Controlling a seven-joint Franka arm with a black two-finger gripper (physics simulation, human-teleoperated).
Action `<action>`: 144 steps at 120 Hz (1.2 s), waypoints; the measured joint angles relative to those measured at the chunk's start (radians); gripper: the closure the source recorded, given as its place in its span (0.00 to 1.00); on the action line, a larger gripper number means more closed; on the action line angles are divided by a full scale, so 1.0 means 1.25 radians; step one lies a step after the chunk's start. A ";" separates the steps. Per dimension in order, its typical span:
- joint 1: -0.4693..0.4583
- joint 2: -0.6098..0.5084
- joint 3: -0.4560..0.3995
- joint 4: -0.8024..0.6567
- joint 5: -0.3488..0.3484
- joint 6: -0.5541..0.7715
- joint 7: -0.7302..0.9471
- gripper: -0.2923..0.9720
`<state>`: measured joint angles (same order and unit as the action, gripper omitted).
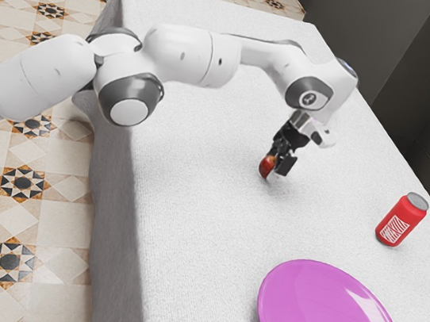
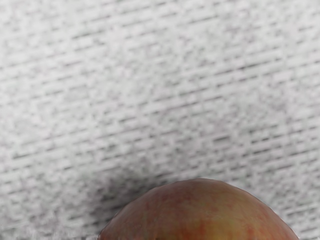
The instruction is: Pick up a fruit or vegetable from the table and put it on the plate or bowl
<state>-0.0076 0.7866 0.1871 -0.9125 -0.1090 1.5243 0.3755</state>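
A red-and-yellow apple (image 1: 264, 167) sits between the black fingers of my gripper (image 1: 277, 166) near the middle of the white-clothed table (image 1: 193, 206). The fingers press it from two sides, so the gripper is shut on it. In the wrist view the apple (image 2: 200, 212) bulges up just under the hand, and its shadow falls close beside it on the cloth. I cannot tell whether it touches the cloth. The purple plate (image 1: 333, 318) lies at the table's near edge, toward the exterior view's lower right, well apart from the gripper.
A red soda can (image 1: 401, 220) stands upright on the exterior view's right, between the gripper and the plate's far side. The table's edge drops to a patterned tile floor (image 1: 28, 183) on the exterior view's left.
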 joint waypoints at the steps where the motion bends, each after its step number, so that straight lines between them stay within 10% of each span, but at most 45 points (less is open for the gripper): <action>1: 0.001 0.000 0.000 0.000 0.000 -0.001 0.000 0.25; 35: -0.019 -0.075 -0.008 -0.002 0.006 -0.025 0.004 0.53; 76: -0.401 -0.194 -0.032 -0.008 -0.020 -0.093 -0.007 0.52; 120: -0.438 -0.092 -0.151 -0.002 -0.030 0.067 -0.038 0.53; 144: -0.427 -0.114 -0.155 -0.002 -0.060 0.069 -0.049 0.30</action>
<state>-0.5409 0.6446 -0.0063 -0.9147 -0.1838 1.6112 0.3143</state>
